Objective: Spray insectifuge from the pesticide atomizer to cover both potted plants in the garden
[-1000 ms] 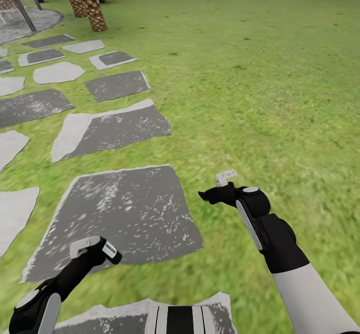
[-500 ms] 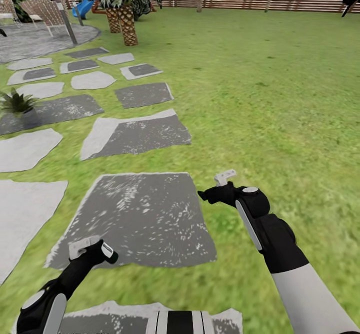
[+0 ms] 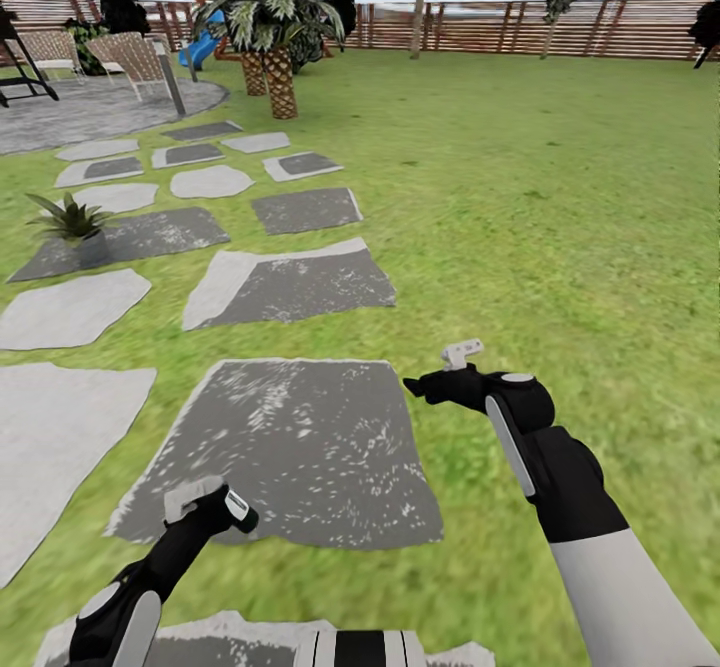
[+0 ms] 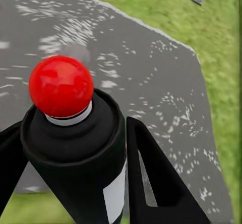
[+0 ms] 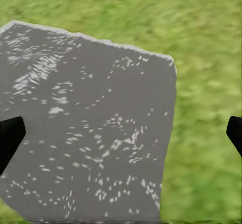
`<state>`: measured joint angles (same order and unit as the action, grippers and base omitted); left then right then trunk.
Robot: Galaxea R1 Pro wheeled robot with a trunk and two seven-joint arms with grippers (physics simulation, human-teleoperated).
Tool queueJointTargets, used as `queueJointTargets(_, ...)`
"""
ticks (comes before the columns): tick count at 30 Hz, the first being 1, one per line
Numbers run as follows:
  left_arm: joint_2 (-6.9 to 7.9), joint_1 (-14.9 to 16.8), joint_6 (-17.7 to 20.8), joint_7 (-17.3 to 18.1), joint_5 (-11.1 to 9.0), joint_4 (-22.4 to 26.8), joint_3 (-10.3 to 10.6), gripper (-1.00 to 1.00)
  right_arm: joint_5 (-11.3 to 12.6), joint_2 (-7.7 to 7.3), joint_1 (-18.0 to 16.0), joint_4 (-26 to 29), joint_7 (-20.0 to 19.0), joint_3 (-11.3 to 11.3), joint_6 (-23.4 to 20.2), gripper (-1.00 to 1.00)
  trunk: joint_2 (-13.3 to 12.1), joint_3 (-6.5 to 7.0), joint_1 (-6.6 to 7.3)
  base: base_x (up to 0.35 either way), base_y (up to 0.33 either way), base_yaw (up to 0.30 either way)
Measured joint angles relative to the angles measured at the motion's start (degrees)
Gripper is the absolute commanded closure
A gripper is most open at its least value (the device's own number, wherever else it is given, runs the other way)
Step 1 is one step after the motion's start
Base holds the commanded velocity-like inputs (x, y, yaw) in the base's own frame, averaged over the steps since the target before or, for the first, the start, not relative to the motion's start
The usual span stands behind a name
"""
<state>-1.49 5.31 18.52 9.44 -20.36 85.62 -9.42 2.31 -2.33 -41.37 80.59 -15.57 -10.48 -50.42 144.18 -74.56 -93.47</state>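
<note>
My left gripper [image 4: 75,153] is shut on the pesticide atomizer [image 4: 75,133], a dark bottle with a red ball tip and a white label. In the head view that gripper [image 3: 207,507] hangs low over a grey paving slab [image 3: 290,447]. My right gripper [image 3: 425,387] stands open above the slab's grassy edge, and its wrist view [image 5: 121,133] has nothing between the wide-set fingertips. One potted plant [image 3: 68,217], a low rosette of pointed green leaves, stands on a paving stone at the far left. The other potted plant is out of view.
Grey stepping stones [image 3: 290,282] run from my base toward a round paved patio [image 3: 100,107] with chairs. A scaly-trunked palm [image 3: 275,37] stands beyond them. Open lawn [image 3: 550,197] stretches right to the brown slat fence [image 3: 560,32].
The whole head view has shifted: the camera tilted up and turned, bringing the fence, sky and the leafy plant into sight. Both arms keep nearly the same pose.
</note>
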Motion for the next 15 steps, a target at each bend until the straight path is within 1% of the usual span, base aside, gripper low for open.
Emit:
queueJointTargets(3,0.00,0.0,0.0,-0.1,0.0,0.0,0.0,1.00,0.0,0.09,0.0,0.1,-0.1,0.3,-1.8,-1.00,0.0,0.70,0.08,0.000,0.000,0.101)
queueJointTargets(6,-0.06,0.0,-0.1,-0.2,0.0,0.0,0.0,1.00,-0.1,0.07,0.0,0.3,0.2,0.5,-2.2,-1.00,-0.1,1.40,0.16,0.000,0.000,0.233)
queueJointTargets(7,-0.01,0.0,-0.3,-0.1,0.3,0.0,0.1,1.00,-0.7,0.35,0.0,0.4,3.4,-0.2,-1.8,-1.00,-0.1,1.62,0.18,0.000,0.000,0.266)
queueJointTargets(8,-0.01,0.0,-0.4,-0.1,0.4,0.0,0.1,1.00,-0.8,0.37,0.0,0.4,4.4,-0.3,-1.8,-1.00,-0.1,1.84,0.21,0.000,0.000,0.267)
queueJointTargets(9,-0.02,0.0,-0.5,-0.2,0.6,0.0,0.8,1.00,-0.8,0.39,0.0,0.4,5.5,-0.4,-1.7,-1.00,-0.1,2.07,0.23,0.000,0.000,0.268)
queueJointTargets(10,0.03,0.0,-0.6,-0.4,0.7,0.1,3.5,1.00,-0.9,0.39,0.0,0.4,6.3,-0.4,-1.7,-1.00,-0.1,2.29,0.26,0.000,0.000,0.269)
queueJointTargets(11,0.09,0.0,-1.0,-0.4,0.9,0.1,4.8,1.00,-0.9,0.38,0.0,0.5,6.6,-0.4,-1.7,-1.00,-0.1,2.51,0.28,0.000,0.000,0.269)
queueJointTargets(12,0.04,0.0,-2.9,-0.6,0.9,0.0,6.3,1.00,-0.9,0.37,0.0,0.5,6.8,-0.4,-1.7,-1.00,-0.2,2.73,0.31,0.000,0.000,0.269)
queueJointTargets(13,0.03,0.0,-3.8,-1.2,0.9,0.0,6.6,1.00,-0.9,0.38,0.0,0.5,6.9,-0.4,-1.7,-1.00,-0.2,2.95,0.34,0.000,0.000,0.269)
queueJointTargets(15,0.04,0.0,-5.7,-3.6,0.9,0.1,7.1,1.00,-0.9,0.39,0.0,0.5,6.9,-0.4,-1.7,-1.00,-0.2,3.40,0.39,0.000,0.000,0.269)
